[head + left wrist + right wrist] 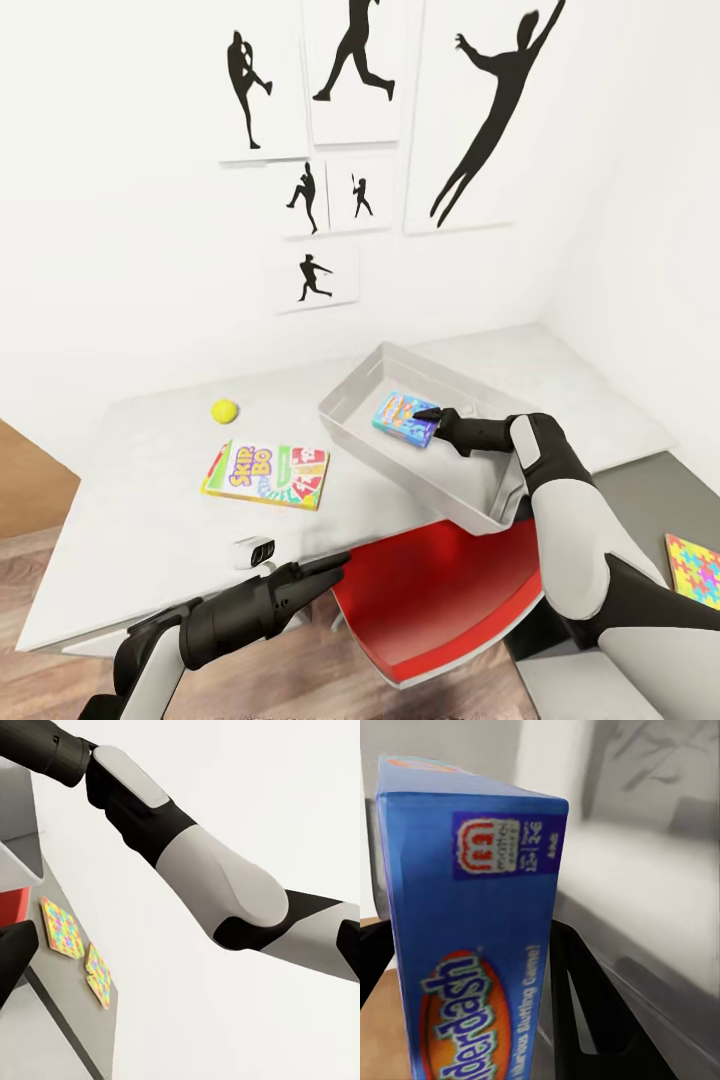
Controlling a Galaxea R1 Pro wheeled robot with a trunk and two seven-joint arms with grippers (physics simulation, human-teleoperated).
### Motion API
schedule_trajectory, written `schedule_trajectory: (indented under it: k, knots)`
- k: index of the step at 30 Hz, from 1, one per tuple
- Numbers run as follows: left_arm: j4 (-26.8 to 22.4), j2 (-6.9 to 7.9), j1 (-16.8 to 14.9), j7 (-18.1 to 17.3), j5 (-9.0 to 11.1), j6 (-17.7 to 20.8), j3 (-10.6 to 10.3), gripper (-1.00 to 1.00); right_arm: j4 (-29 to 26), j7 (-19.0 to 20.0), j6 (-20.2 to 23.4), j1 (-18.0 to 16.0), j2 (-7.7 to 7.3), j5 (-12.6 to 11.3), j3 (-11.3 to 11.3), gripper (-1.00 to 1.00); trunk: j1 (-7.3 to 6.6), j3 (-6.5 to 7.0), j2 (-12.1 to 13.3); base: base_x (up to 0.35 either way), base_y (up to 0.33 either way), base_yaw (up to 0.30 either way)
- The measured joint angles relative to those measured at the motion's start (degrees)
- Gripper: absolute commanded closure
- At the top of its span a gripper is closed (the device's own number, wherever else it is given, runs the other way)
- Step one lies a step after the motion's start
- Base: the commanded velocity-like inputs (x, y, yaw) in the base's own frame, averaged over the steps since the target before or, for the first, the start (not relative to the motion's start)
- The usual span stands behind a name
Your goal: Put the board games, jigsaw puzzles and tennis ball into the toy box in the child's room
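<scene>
My right gripper point(431, 417) is shut on the small blue board game point(402, 418), holding it inside the light grey toy box point(350, 415) on the table point(140, 490). In the right wrist view the blue box point(472, 930) stands upright between my black fingers point(585, 1020). The Skip-Bo board game point(268, 474) lies flat on the table, with the tennis ball point(224, 410) just behind it. One jigsaw puzzle point(695, 568) lies on the dark cabinet section; both jigsaw puzzles point(61, 928) point(99, 975) show in the left wrist view. My left gripper point(335, 573) hovers open at the table's front edge.
A red chair point(440, 600) stands under the table's front edge, below the toy box. The small white object point(253, 551) near that edge is my left gripper's own wrist camera. Walls close the corner behind and to the right. Wood floor point(40, 560) shows at left.
</scene>
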Motion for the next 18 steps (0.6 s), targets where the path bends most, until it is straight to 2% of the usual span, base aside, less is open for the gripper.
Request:
schedule_trajectory:
  k: [18]
  knots:
    - [0.0,0.05,0.0,0.0,0.0,0.0,-0.1,-1.0,0.0,-0.5,0.0,-1.3,1.06,0.0,0.0,1.0,0.0,-1.6,0.0,0.0,0.0,0.0]
